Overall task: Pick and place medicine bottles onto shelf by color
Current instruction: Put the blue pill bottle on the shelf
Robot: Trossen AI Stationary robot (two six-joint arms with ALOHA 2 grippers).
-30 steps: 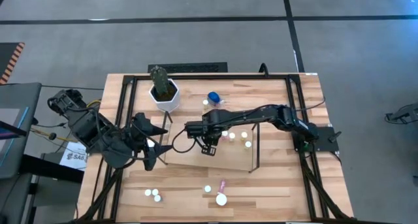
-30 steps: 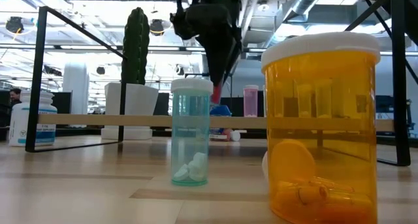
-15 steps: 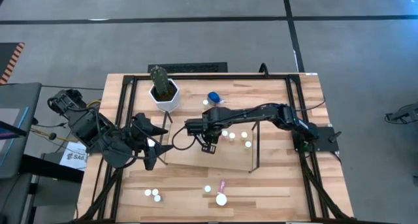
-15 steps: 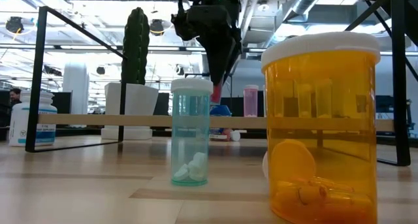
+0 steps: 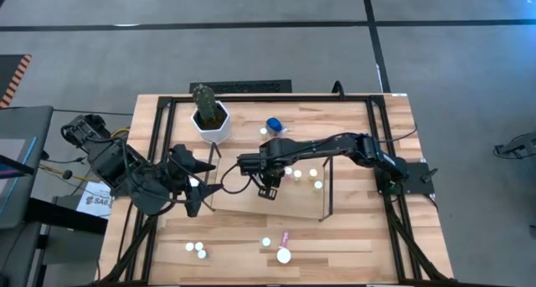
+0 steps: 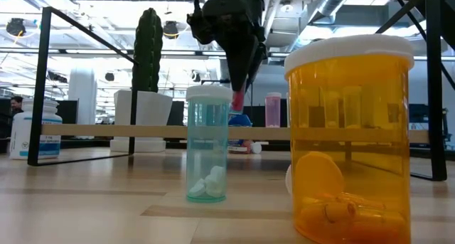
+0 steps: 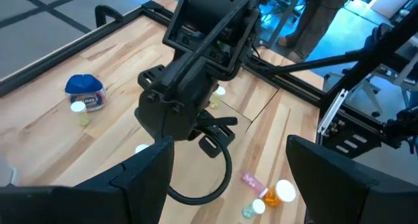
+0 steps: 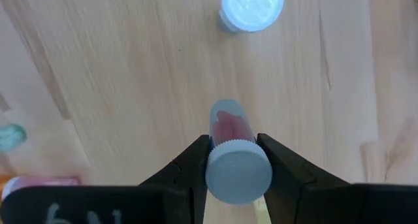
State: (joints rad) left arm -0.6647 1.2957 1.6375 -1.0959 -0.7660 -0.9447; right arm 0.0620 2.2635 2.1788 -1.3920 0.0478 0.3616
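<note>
**Pink bottle held over the shelf**

Little has changed over the last second: the right pincer [image 5: 267, 190] has only shifted slightly in the low view and remains above the shelf [image 5: 251, 205], near the middle of the bench [image 5: 352, 237]. Its fingers [image 8: 282, 172] pinch a pink bottle [image 8: 230, 152] by the neck, just below its white cap, the bottle pointing down toward the wood. Another white-capped bottle [image 8: 251, 7] stands apart from it on the surface below. The left pincer [image 5: 197, 185] waits at the shelf's left end, fingers [image 7: 147, 175] spread wide. At the bench's near edge stand a teal bottle [image 6: 208, 144] and an orange bottle [image 6: 348, 134].
</note>
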